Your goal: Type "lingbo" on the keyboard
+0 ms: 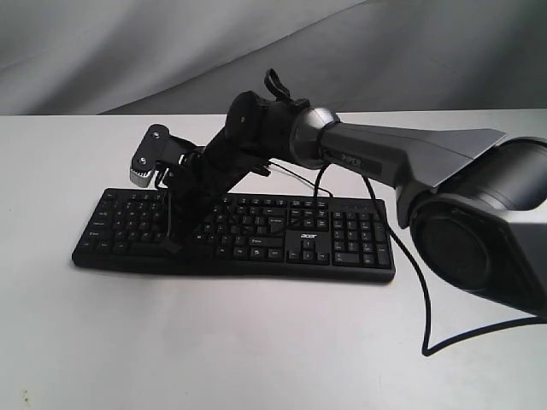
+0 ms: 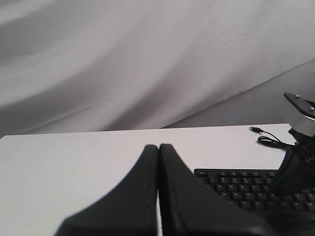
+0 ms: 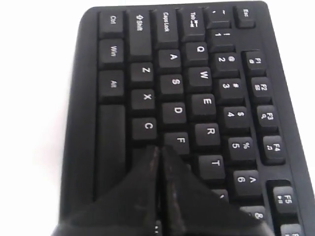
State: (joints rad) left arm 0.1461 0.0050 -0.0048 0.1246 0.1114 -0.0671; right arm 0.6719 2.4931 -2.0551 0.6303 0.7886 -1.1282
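The right gripper (image 1: pixel 175 242) has its two black fingers closed flat against each other, with no gap and nothing between them. Its tip is low over the left part of the wide, flat black keyboard with small white letters (image 1: pixel 256 231). In the right wrist view the closed tip (image 3: pixel 157 149) stands just beside the F key and the C key and hides the keys behind it. I cannot tell if it really presses a key or only touches it. The black and grey right arm (image 1: pixel 385 158) comes from the right side and reaches across the middle of the keyboard.

The left gripper (image 2: pixel 158 147) is also closed, finger against finger, and holds nothing. It hangs above the white tabletop (image 2: pixel 74 162), apart from the keyboard (image 2: pixel 236 184). I cannot find it in the exterior view.

The keyboard lies flat in the middle of the tabletop (image 1: pixel 256 342), its long side running left to right and its number pad at the right end. A thin black cable with a small plug (image 2: pixel 268 140) lies on the tabletop near the keyboard. Behind the tabletop, on the far side, hangs a grey cloth (image 1: pixel 128 51).
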